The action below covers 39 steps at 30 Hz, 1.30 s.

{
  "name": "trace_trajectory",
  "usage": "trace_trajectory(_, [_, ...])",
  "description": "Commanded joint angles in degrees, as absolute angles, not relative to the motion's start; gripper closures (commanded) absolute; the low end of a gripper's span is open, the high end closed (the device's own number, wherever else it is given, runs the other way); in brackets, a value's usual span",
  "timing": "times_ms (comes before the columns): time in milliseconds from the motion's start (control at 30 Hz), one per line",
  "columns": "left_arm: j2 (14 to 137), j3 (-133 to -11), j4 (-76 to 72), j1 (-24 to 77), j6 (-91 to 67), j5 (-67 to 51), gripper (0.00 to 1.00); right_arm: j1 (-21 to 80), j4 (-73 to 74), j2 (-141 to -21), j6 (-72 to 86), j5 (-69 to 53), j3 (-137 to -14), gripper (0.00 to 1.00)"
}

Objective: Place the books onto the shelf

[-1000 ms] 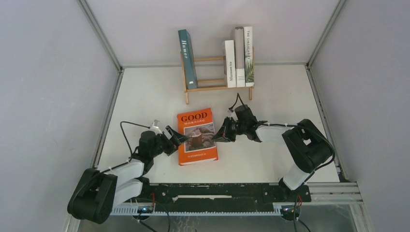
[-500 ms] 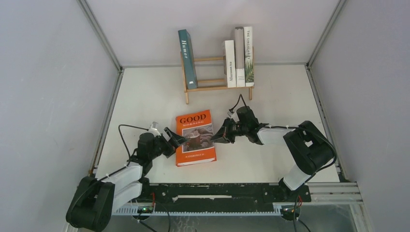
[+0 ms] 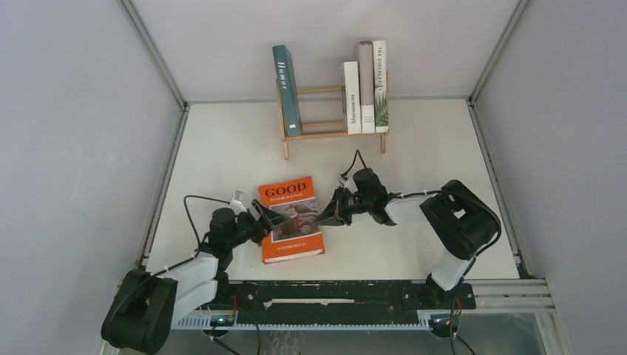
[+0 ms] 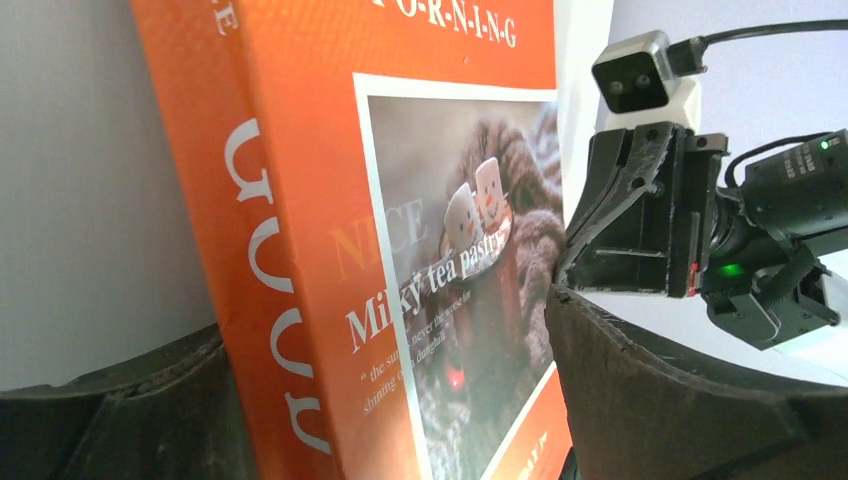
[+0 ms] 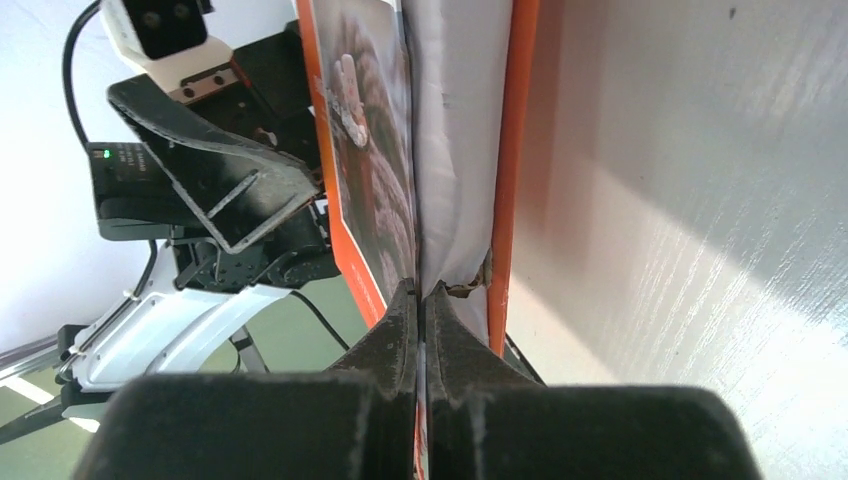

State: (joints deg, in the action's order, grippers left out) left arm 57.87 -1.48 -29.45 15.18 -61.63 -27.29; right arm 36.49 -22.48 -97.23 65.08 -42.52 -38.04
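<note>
GOOD book (image 3: 290, 220) lies flat mid-table, well short of the shelf (image 3: 333, 132), with its long axis pointing roughly toward it. The left gripper (image 3: 268, 220) sits at the spine and the right gripper (image 3: 322, 218) at the page edge. Left wrist: left fingers (image 4: 690, 400) are spread around the spine. Right wrist: right fingers (image 5: 395, 340) are pressed together, tips butting the pages, a contact the top view can't resolve.

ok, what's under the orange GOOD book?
White table. Orange book covers the contact; left gripper straddles its spine edge, so a finger may be underneath.

Orange book (image 3: 291, 220), teal book (image 3: 286, 89), light-wood shelf (image 3: 325, 134)
</note>
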Motion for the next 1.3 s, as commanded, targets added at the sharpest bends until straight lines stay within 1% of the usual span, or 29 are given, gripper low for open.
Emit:
trace_trajectory(0, [55.6, 1.1, -31.8, 14.9, -62.7, -29.4, 0.06, 39.4, -27.3, -98.6, 66.3, -43.6, -40.4, 1.0])
trace_trajectory(233, [51.6, 3.3, -30.1, 14.9, -62.7, -29.4, 0.15, 40.8, -26.2, -98.7, 66.0, -42.2, -41.2, 1.0])
trace_trajectory(400, [48.7, 2.3, -26.4, 14.9, -61.5, -29.1, 0.27, 41.6, -25.8, -98.7, 66.1, -41.4, -41.9, 1.0])
trace_trajectory(500, [46.4, 2.1, -23.5, 14.9, -60.9, -28.3, 0.3, 41.7, -24.6, -97.9, 65.5, -40.8, -42.3, 1.0])
trace_trajectory(567, [44.7, 2.2, -21.9, 14.9, -60.6, -27.7, 0.35, 41.7, -24.0, -97.5, 65.3, -40.5, -42.3, 1.0])
trace_trajectory(633, [42.8, 2.4, -19.9, 14.9, -60.2, -27.0, 0.43, 41.7, -23.3, -97.3, 65.0, -40.3, -42.3, 1.0])
trace_trajectory(667, [41.7, 2.6, -18.8, 14.9, -60.1, -26.5, 0.45, 41.7, -22.8, -97.2, 64.8, -40.0, -42.3, 1.0])
trace_trajectory(733, [39.5, 2.9, -16.9, 14.9, -60.2, -26.0, 0.48, 41.8, -21.9, -96.7, 64.3, -39.7, -42.3, 1.0])
trace_trajectory(833, [35.5, 2.9, -13.3, 14.9, -60.2, -24.7, 0.54, 41.7, -20.7, -96.1, 63.5, -39.2, -42.3, 1.0])
trace_trajectory(967, [28.7, 3.4, -8.2, 14.9, -61.0, -22.0, 0.58, 41.5, -20.1, -96.0, 63.0, -39.1, -42.3, 1.0])
trace_trajectory(1100, [22.7, 3.3, -3.6, 14.9, -61.5, -20.4, 0.6, 41.5, -19.3, -95.7, 62.0, -39.0, -42.3, 0.91])
trace_trajectory(1267, [16.9, 1.6, 3.5, 14.9, -61.5, -17.8, 0.62, 41.2, -17.0, -94.6, 60.3, -38.7, -42.3, 0.76])
